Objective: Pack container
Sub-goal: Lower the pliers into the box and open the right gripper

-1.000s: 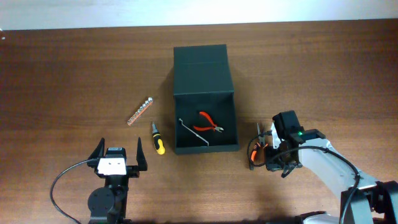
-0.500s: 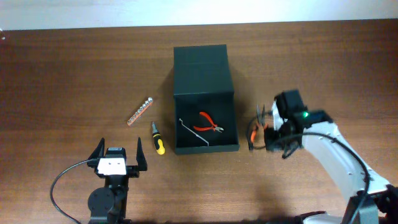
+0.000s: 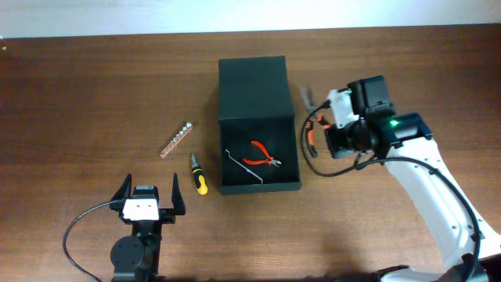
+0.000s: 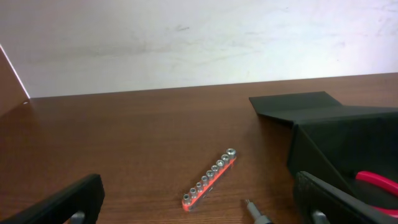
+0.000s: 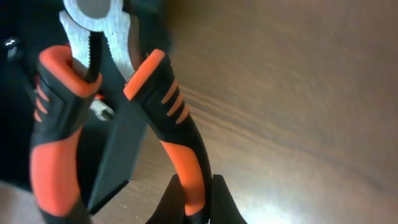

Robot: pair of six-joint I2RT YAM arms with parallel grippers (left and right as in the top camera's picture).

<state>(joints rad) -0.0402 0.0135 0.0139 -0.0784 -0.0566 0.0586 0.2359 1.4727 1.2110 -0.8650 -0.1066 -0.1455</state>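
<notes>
- Overhead: brown wooden table (image 3: 94, 94), pale wall (image 3: 235, 14) along the far edge.
- I see the box (image 3: 261, 186) at mid-table, its lid (image 3: 254, 86) flipped open away from me. Red cutters (image 3: 262, 153) and a thin metal pick (image 3: 243, 165) lie inside.
- Bit strip (image 3: 176, 139) left of the box; screwdriver (image 3: 200, 175) just beside its left wall.
- Left claw (image 3: 149, 188) at the near edge, spread wide.
- Right claw (image 3: 322, 135) just beside the box's right wall, carrying pliers (image 3: 310, 139).
- Left wrist: both fingers (image 4: 68, 199) far apart, nothing between them.
- Right wrist: claw pinching one orange-black pliers handle.
</notes>
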